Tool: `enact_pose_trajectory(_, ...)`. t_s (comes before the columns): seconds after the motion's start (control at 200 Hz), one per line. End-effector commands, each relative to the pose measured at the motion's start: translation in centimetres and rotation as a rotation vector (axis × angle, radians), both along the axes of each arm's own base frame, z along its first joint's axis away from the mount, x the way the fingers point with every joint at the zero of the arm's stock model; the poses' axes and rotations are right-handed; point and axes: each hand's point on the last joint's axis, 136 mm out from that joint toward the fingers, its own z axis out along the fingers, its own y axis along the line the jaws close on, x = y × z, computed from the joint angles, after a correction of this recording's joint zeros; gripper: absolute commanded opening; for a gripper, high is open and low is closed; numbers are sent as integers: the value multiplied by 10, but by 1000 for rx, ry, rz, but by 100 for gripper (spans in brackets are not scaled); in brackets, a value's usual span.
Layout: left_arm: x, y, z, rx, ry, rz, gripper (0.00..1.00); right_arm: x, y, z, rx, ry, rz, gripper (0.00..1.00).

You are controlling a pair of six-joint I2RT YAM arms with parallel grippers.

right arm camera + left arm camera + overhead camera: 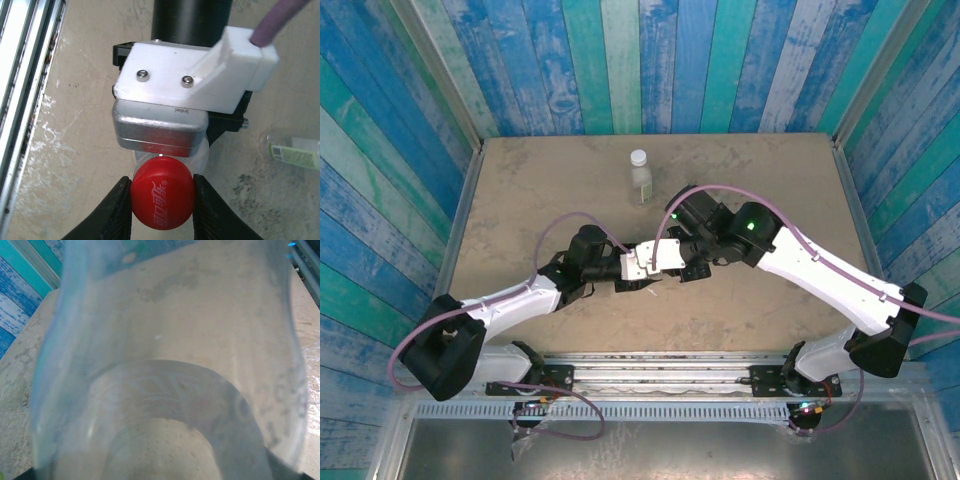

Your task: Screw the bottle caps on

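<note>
Red cap (162,199) seated on the neck of a clear bottle (165,390), right end effector (162,202) pinching the cap from both sides, left end effector (632,270) clamped about half open on that bottle at mid-counter (770,180), green-labelled bottle (641,185) upright towards the far edge, white cap (639,157) on it.

A red round plastic cap (162,199) sits on the neck of a clear plastic bottle (165,340). Behind it stands a green-labelled clear plastic bottle (640,178).
</note>
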Motion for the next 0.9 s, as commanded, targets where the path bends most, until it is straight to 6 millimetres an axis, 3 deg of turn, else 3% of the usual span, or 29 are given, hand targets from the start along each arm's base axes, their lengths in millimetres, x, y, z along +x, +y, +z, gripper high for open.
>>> enact_pose_trajectory(0.0, 1, -3, 16, -25, -38, -9, 59, -4, 1, 5, 6, 15, 1, 23)
enact_pose_trajectory(0.18, 21, 3, 18, -15, -62, 100, 59, -4, 3, 8, 37, 56, -76, 14)
enact_pose_trajectory(0.25, 37, 7, 5, 15, -54, 190, 58, -3, 4, 11, 61, 89, -143, 12)
enact_pose_trajectory(0.461, 70, 14, 4, 43, -87, 340, 58, 13, 11, 19, 221, 213, -493, 8)
enact_pose_trajectory(0.546, 76, 13, 6, 35, -92, 361, 58, 29, 11, 23, 316, 266, -724, 1)
enact_pose_trajectory(0.736, 85, 14, 12, 5, -106, 406, 58, 35, 0, 3, 381, 470, -1119, 1)
enact_pose_trajectory(0.897, 78, 11, 16, -17, -107, 370, 58, 33, 1, 11, 422, 499, -1117, 1)
